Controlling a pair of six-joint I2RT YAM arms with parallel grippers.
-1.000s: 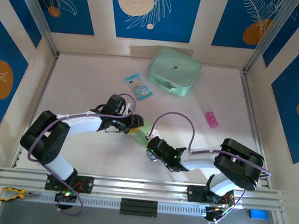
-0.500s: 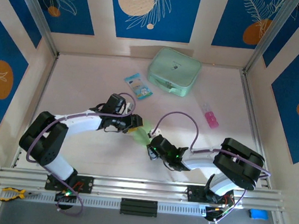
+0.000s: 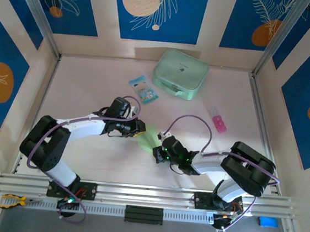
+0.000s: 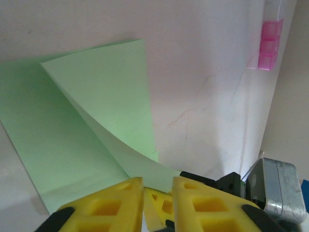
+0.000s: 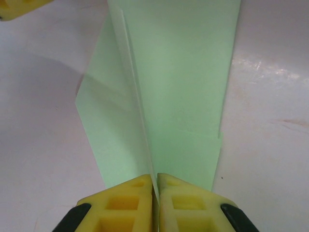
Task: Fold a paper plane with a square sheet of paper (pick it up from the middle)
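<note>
Near the middle of the table (image 3: 86,86), the right fingers (image 5: 120,203) are sitting astride a raised crease of the pale green sheet of paper (image 5: 188,87), with a small gap between them. The left fingers (image 4: 106,208) are sitting at the opposite end of the sheet. They are drawing in from the wider spread of a second ago. A narrow slot is showing between them, and it is not possible to tell whether they are gripping the edge that is curling up toward them. Over that same second the right hand is turning while staying almost in place.

The sheet is lying between the two sets of fingers, folded into a long tapered shape, with one flap lifting off the table. Both arms are probably taking hold for the next fold, which would mean the plane is partly formed and not finished.

Farther back, well apart from the paper, a mint zip case (image 3: 180,74), a small blue-and-white packet (image 3: 143,88) and a small pink object (image 3: 218,123) are resting on the table.
</note>
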